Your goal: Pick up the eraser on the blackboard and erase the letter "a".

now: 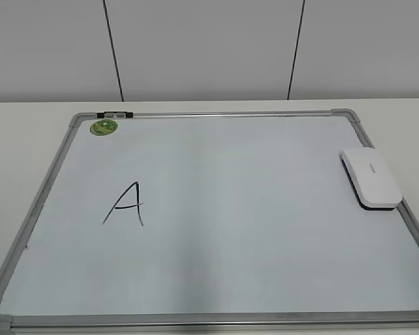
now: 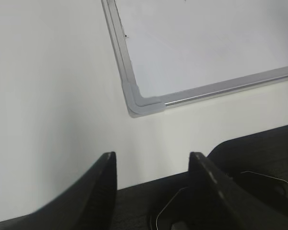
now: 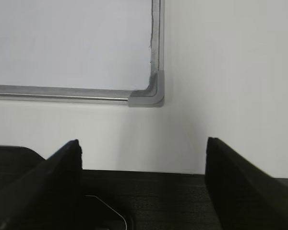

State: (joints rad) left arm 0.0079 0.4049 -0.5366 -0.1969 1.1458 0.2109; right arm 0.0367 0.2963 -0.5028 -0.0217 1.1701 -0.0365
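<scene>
Only exterior view shows eraser (image 1: 371,179) on blackboard (image 1: 216,209); left gripper (image 2: 152,165), right gripper (image 3: 143,153) both spread, empty.

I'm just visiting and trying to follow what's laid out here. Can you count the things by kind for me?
Large white rectangular whiteboard with grey metal frame: 1
White rounded plastic eraser: 1
Black handwritten capital letter "A": 1
Round green sticker: 1
Black robot grippers (left gripper, right gripper): 2
Total: 6

A white table (image 1: 28,118) is seen across the frame; a pale wall (image 1: 202,49), divided by two dark vertical seams, fills the top.
</scene>
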